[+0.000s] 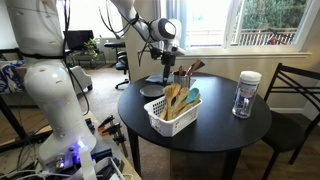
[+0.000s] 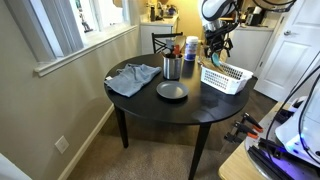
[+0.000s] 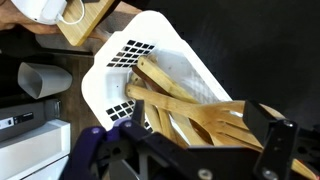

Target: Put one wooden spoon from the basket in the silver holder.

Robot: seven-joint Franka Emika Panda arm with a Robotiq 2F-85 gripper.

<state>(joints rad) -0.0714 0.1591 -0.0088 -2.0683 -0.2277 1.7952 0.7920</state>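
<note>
End effector [image 1: 167,64] spread, empty, hangs over basket [image 1: 165,122] near counter [image 1: 225,130] edge. Wooden spoon [image 3: 190,115] directly below, head leaning upward toward it.

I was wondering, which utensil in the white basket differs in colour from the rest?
The teal utensil, on the side nearer the glass jar. The others standing in the basket are brown wooden spoons.

Wooden spoon [image 3: 176,86] in basket [image 3: 165,35], holder [image 2: 172,68] nearby
</note>
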